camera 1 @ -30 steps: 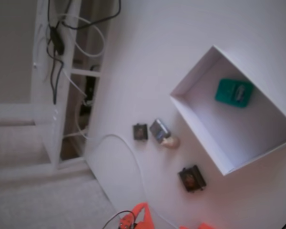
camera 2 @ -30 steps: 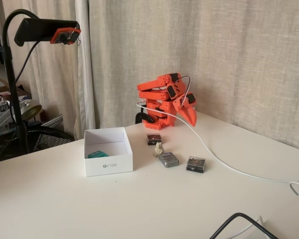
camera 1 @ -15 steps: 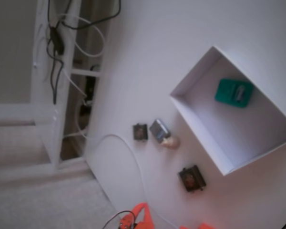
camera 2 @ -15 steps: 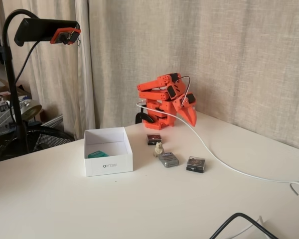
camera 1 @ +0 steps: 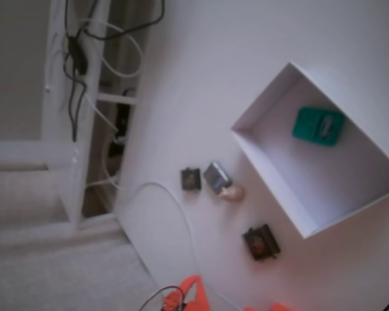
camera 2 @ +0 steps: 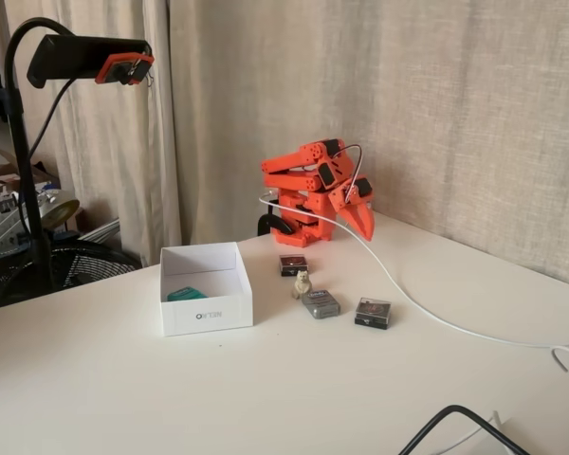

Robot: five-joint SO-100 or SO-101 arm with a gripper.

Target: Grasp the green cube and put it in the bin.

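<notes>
**Cube in bin: placement complete, arm folded at base**

The cube (camera 1: pixel 318 126) lies flat on the floor of the bin (camera 1: pixel 266 170), near the wall that is uppermost in the top-down fixed view. It is clear of the gripper and of every other block. A pale mark shows on its upper face; the mark cannot be read. In the side fixed view only part of the cube (camera 2: pixel 181 294) shows above the bin's front wall (camera 2: pixel 209 316).

The bin stands on the table (camera 2: pixel 266 389), toward its left side in the side view. Dark print on the front wall cannot be read with certainty.

Just beside the bin, toward the arm, stand a grey block (camera 2: pixel 320 303), a small pale figure (camera 2: pixel 302 282) touching or nearly touching it, and two dark blocks (camera 2: pixel 293 264) (camera 2: pixel 372 312). A white cable (camera 2: pixel 427 311) runs across the table from the arm to the right edge.

The arm (camera 2: pixel 308 194) is folded over its base at the far edge of the table. The gripper (camera 2: pixel 363 222) points downward, well apart from the bin. The jaws appear closed or nearly closed, and nothing is held.

Task status, judged from the layout: grasp and placement are done. No step appears to remain; the arm is already in what looks like its rest pose.
</notes>
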